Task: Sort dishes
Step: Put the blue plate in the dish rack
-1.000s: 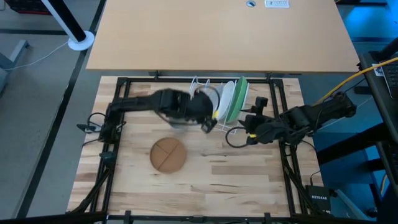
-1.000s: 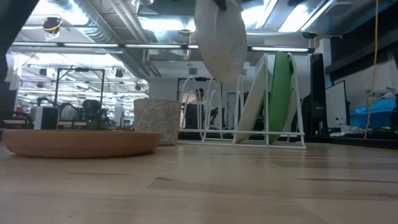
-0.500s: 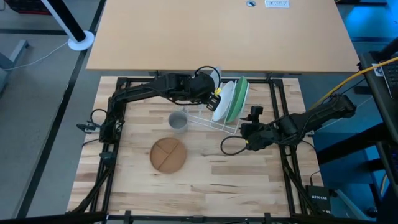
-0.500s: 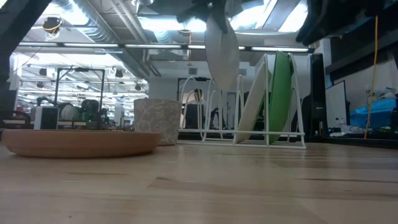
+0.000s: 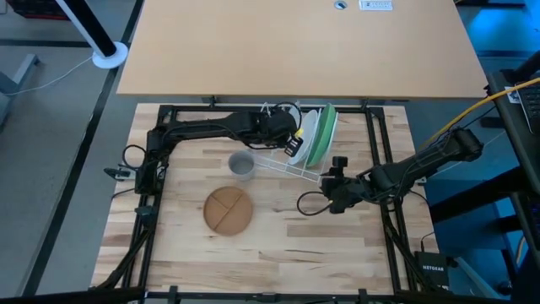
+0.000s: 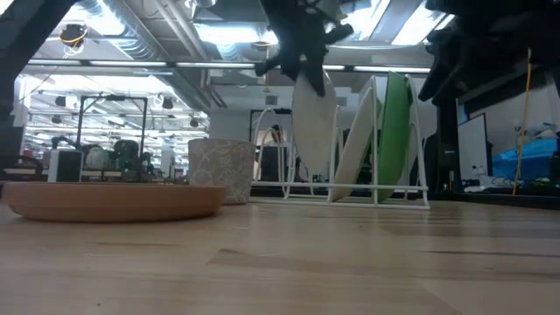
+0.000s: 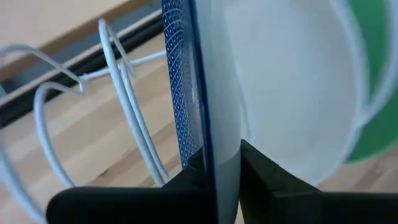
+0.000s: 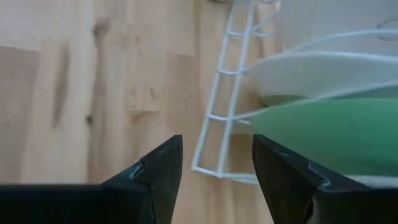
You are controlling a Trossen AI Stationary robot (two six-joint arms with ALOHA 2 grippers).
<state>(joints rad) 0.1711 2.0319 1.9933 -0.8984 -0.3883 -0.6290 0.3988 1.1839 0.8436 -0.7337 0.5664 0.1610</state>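
Round dark blue patterned plate (image 7: 182, 93) on edge, pinched between gripper fingers; flat white plate (image 5: 307, 135) and green plate (image 5: 324, 137) leaning in the rack; brown-orange plate (image 5: 229, 209) flat on the table

Black jointed arms (image 5: 202, 128), looped black cables (yellow tag).

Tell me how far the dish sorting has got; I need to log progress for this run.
Done: the green plate and white plate stand in the wire rack. In hand: the left gripper holds the dark blue plate on edge, jaws clamped on its rim, over the rack's slots. Left: the brown-orange plate lies flat on the table. The right gripper, open, waits beside the rack.
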